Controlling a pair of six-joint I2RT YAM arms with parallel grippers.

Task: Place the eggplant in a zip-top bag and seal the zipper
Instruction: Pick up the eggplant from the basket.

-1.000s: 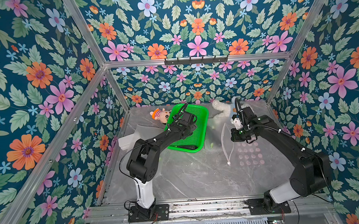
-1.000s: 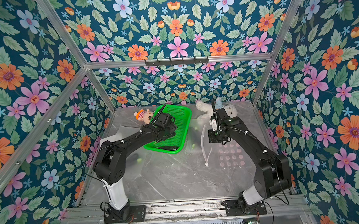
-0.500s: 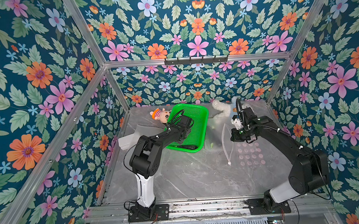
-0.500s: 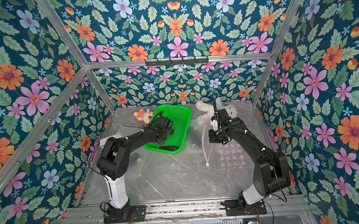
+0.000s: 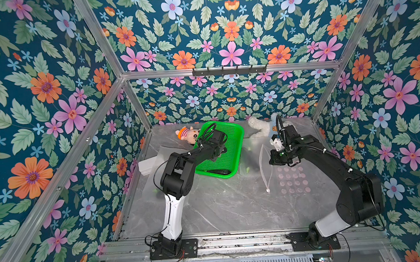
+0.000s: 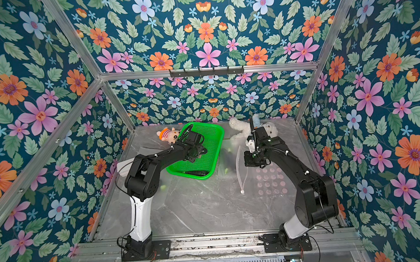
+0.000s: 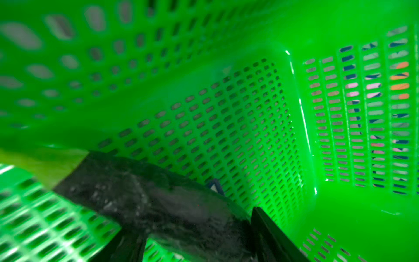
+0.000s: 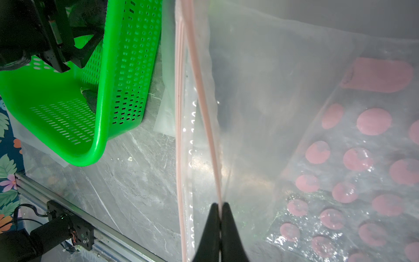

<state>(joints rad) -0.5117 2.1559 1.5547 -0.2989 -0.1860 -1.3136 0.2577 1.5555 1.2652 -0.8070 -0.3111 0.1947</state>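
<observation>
Left wrist view: my left hand (image 7: 197, 240) is spread astride the eggplant (image 7: 147, 199), which lies in the green basket (image 7: 226, 113), long axis crosswise to my grip; contact unclear. To the right of the basket, my right hand (image 8: 219, 206) pinches the zipper (image 8: 203, 113), holding up the mouth of the zip-top bag (image 8: 294, 118), which faces the basket.

left arm (image 5: 181, 160): stretched toward tabletop's (image 5: 232, 204) far edge, wrist pitched down | left gripper (image 8: 72, 53): jaws apart | right arm (image 5: 329, 160): elbow raised, forearm reaching forward | right gripper (image 8: 219, 217): fingertips pinched together on zipper (image 8: 199, 90)
</observation>
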